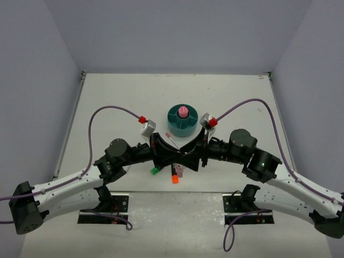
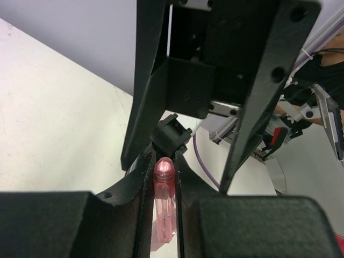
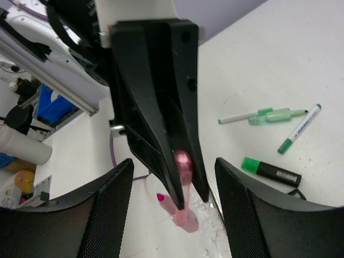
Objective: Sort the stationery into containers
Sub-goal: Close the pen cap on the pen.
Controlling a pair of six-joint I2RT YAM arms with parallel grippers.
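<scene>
Left hand (image 2: 164,166) is clamped almost closed on the pink highlighter (image 3: 181,215), with the rounded end poking out past the fingertips. Right hand (image 3: 173,161) faces it nose to nose, jaws wide apart either side of the left fingers, holding nothing. Both sit on the near side of the organizer (image 1: 174,128), just short of its rim, with the highlighter up off the table (image 1: 107,97). The organizer's centre well has the pink-capped glue stick (image 1: 183,112). The outer compartments look empty. Loose on the table, further out on the organizer's near side: green highlighter (image 3: 270,169), orange highlighter (image 1: 175,179), two green-capped pens (image 3: 298,129). My read: left owns the carry. Right should back straight out along its own axis before left moves, or a pad may clip the barrel. Left then swings over an outer compartment, tips the highlighter upright and goes low. Let go only once the lower end is inside the wall, since a high drop likely bounces off the rim. Stay off the glue stick.
</scene>
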